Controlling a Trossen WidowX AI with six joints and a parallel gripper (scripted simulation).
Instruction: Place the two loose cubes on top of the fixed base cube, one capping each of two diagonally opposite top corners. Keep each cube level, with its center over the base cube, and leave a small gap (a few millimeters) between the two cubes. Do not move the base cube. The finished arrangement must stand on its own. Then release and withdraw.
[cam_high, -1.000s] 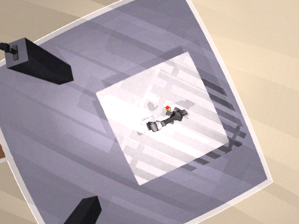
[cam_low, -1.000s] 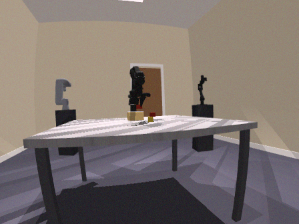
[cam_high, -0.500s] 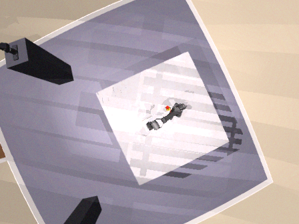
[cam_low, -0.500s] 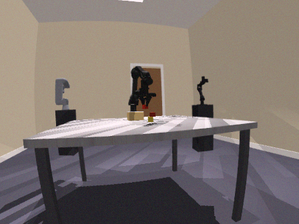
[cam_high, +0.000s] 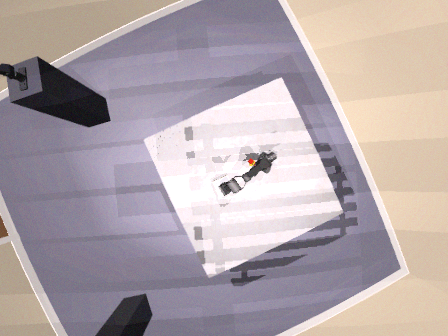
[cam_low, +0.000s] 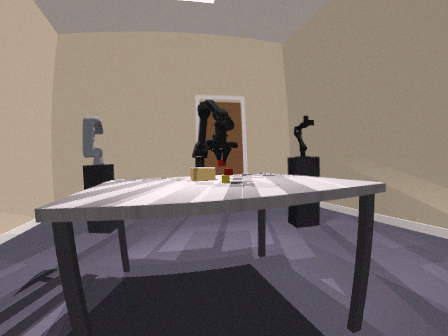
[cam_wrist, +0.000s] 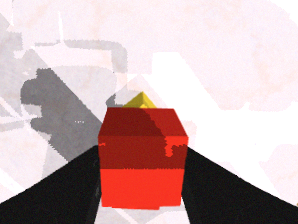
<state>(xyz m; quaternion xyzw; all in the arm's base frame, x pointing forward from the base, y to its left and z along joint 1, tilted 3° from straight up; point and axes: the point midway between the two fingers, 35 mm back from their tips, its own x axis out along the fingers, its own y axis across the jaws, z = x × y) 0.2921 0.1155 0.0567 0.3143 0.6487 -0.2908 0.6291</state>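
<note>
A yellow base cube (cam_low: 226, 179) (cam_high: 252, 164) stands on the table, and a corner of it (cam_wrist: 142, 100) shows beyond the held cube in the wrist view. One loose red cube (cam_low: 228, 171) (cam_high: 251, 161) rests on top of it, offset to the right in the exterior view. My gripper (cam_low: 222, 160) (cam_wrist: 141, 155) is shut on the other red cube (cam_low: 221, 163) (cam_wrist: 142, 185). It holds this cube level above the base cube, slightly left of the placed cube in the exterior view, with air below it. The held cube hides the placed one and most of the base in the wrist view.
A tan block (cam_low: 202, 174) stands left of the cubes in the exterior view. The white table (cam_high: 280, 215) (cam_low: 150, 192) carries the arm. Dark pedestals (cam_high: 70, 92) (cam_low: 303, 190) stand away from the table. Striped shadows cross the scene.
</note>
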